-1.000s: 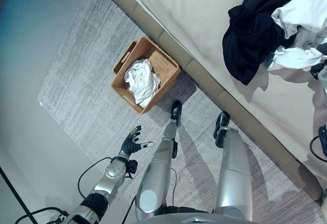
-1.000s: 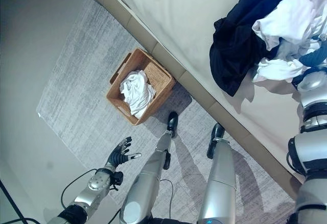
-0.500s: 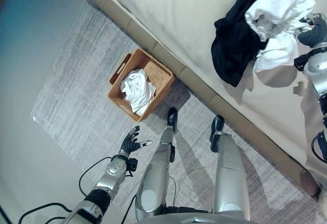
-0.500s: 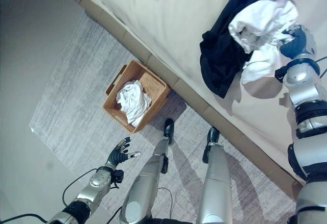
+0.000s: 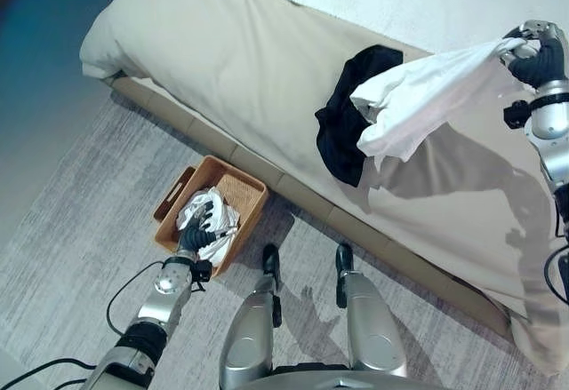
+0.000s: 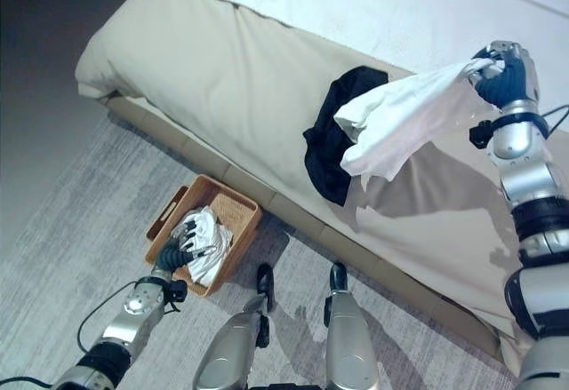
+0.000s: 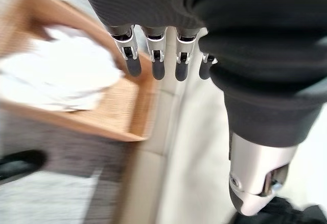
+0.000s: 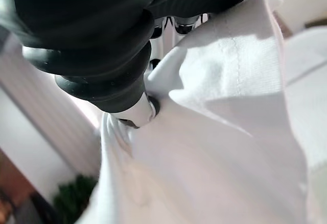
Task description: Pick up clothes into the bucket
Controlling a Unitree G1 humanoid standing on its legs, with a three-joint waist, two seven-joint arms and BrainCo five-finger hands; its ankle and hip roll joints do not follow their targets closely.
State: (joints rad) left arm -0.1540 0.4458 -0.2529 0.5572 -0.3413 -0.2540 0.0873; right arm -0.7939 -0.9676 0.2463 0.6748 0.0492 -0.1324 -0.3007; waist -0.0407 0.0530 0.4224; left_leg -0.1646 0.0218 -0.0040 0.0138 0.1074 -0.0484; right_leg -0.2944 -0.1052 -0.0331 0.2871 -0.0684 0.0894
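On the left, my left hand [image 5: 195,227] hangs over the near rim of the wicker basket [image 5: 244,192], which stands on the grey rug [image 5: 71,257] just beside the bed [image 5: 231,61] with white clothes [image 5: 210,221] already in it. A second ago that hand showed over bare rug, short of the basket; the whole picture has swung since then, so much of that is the camera's move, not the hand's. In the left wrist view its fingers [image 7: 155,63] are straight and spread, holding nothing.

Further right, a dark garment [image 5: 348,110] lies on the bed. At far right, my right hand [image 5: 536,52] is closed round a white shirt [image 5: 427,97], which now hangs stretched out in the air clear of the dark garment (a second ago it was bunched in the pile on the bed). I judge the pick done and the carry to the basket, well apart, still ahead.

The right wrist view shows what the head views cannot: white cloth bunched close against the hand. The left wrist view adds the basket's weave.
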